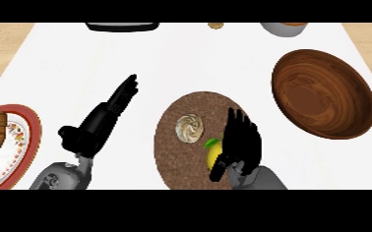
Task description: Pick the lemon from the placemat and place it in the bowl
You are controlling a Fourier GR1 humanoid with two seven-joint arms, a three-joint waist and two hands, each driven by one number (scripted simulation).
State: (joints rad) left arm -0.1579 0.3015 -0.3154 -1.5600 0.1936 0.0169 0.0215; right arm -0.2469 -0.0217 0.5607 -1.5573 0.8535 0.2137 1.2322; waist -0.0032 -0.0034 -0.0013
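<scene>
A yellow lemon (212, 153) with a green leaf lies on the round brown placemat (181, 109), near its lower right part. My right hand (242, 142) is directly over the lemon's right side, fingers pointing away from me and slightly bent, the thumb at the lemon's lower edge; part of the lemon is hidden by it. The large wooden bowl (320, 93) stands at the right, apart from the placemat. My left hand (102, 120) is held open above the counter at the left, fingers straight and pointing up and to the right.
A cream swirled pastry (191, 128) sits on the placemat just left of the lemon. A red-rimmed patterned plate (22, 132) is at the left edge. A dark pan (122, 26), a small brown item (216, 25) and a grey cup (285, 28) line the far edge.
</scene>
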